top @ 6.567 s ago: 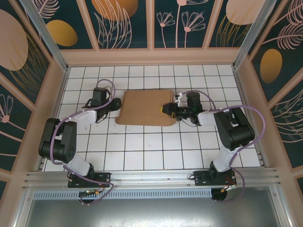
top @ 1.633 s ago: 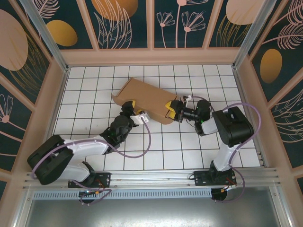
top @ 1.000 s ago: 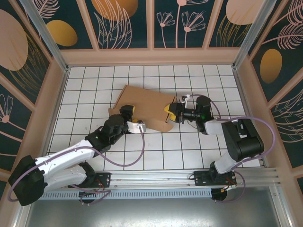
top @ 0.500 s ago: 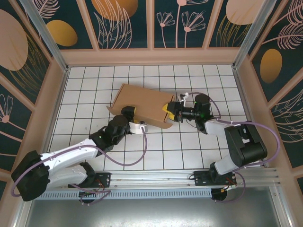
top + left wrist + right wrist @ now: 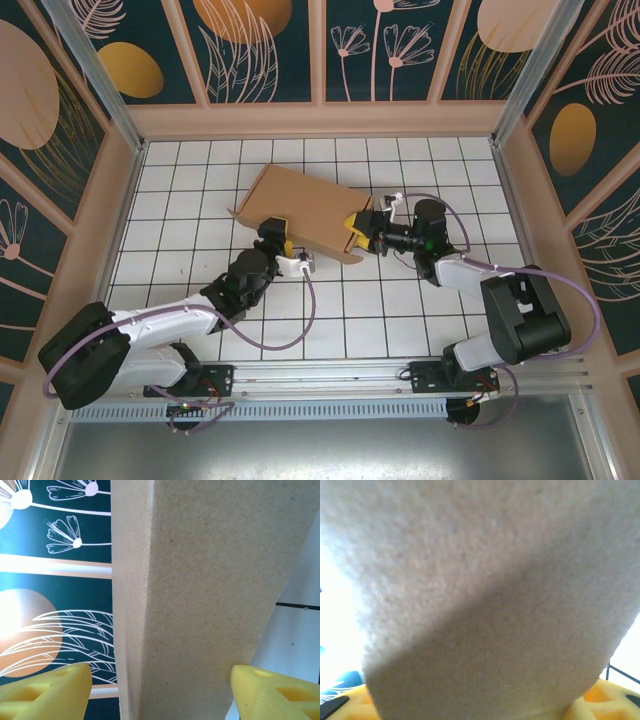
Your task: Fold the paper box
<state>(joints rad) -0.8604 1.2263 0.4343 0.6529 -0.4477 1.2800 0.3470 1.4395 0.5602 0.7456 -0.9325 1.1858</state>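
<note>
The paper box (image 5: 300,208) is plain brown cardboard with folded sides and flaps, raised off the white tiles and slanted from upper left to lower right. My right gripper (image 5: 353,233) is shut on its right edge; in the right wrist view the cardboard (image 5: 485,595) covers the space above the yellow fingertips (image 5: 605,700). My left gripper (image 5: 279,238) stands open at the box's near edge. In the left wrist view a folded cardboard panel (image 5: 200,590) rises between the two yellow fingers (image 5: 45,690), with a gap on the left side of my left gripper (image 5: 160,690).
Gridded white tiles (image 5: 400,310) form the table floor, enclosed by low beige walls (image 5: 320,120) with dark floral panels behind. Both arm bases sit on the metal rail (image 5: 320,375) at the near edge.
The box has swung and tipped up further, its far left corner rising toward the back. My left gripper moved up and across to its near edge, opening wider. The right gripper kept its hold and rose.
</note>
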